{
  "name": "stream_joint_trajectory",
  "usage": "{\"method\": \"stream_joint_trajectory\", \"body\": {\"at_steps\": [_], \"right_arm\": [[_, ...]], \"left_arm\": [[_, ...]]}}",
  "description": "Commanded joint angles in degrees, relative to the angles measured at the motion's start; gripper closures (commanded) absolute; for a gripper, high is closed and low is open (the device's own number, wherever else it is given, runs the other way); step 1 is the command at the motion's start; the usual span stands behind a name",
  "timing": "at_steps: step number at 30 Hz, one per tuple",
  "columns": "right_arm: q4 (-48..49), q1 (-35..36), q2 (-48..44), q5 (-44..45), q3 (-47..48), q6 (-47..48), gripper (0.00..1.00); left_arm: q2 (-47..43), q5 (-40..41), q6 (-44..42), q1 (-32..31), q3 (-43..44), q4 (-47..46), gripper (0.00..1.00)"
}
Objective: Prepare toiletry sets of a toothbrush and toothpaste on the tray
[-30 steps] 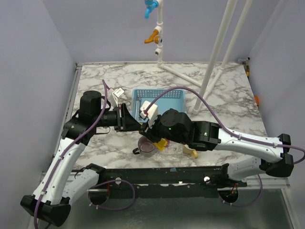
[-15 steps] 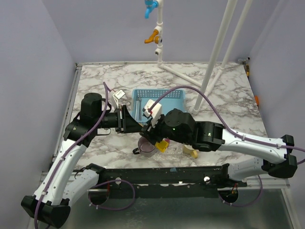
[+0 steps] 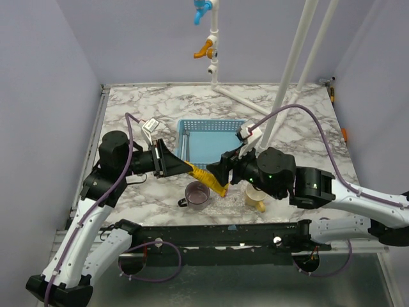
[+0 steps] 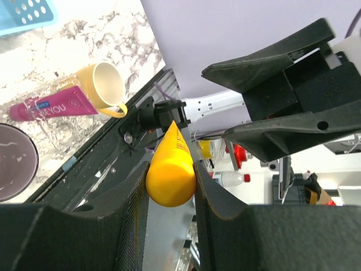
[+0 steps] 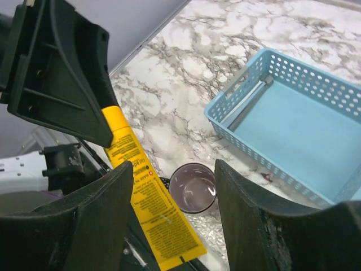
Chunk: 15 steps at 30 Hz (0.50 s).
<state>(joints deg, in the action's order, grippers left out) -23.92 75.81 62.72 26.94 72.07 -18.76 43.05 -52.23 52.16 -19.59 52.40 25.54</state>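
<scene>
My left gripper (image 3: 184, 167) is shut on the cap end of the yellow toothpaste (image 3: 208, 179), which sticks out level over the purple mug (image 3: 197, 194). In the left wrist view the yellow toothpaste (image 4: 171, 175) sits squeezed between both pads. My right gripper (image 3: 216, 174) stands open around the tube's flat end, jaws wide apart and holding nothing. The pink toothpaste (image 4: 53, 105) lies on the clear tray (image 4: 53, 129) beside the yellow mug (image 4: 104, 84). No toothbrush is in view.
A light-blue mesh basket (image 3: 211, 139) stands behind the grippers. The yellow mug (image 3: 255, 197) lies near the front edge, right of the purple mug (image 5: 193, 187). White pipe legs (image 3: 284, 83) rise at the back right.
My right gripper has opened, let go of the yellow toothpaste and drawn back to the right. The left gripper keeps its hold and now carries the tube alone.
</scene>
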Motion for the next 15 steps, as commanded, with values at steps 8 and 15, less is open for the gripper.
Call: {"method": "stream_joint_trajectory", "body": {"at_steps": [8, 15], "right_arm": [[0.5, 0.3, -14.0, 12.1, -8.9, -24.8, 0.35], [2.0, 0.3, -22.0, 11.3, -14.2, -31.9, 0.35]], "left_arm": [[-4.8, 7.0, 10.9, 0.2, -4.9, -13.2, 1.00], [-6.9, 8.3, 17.8, 0.3, -8.6, -21.8, 1.00]]}}
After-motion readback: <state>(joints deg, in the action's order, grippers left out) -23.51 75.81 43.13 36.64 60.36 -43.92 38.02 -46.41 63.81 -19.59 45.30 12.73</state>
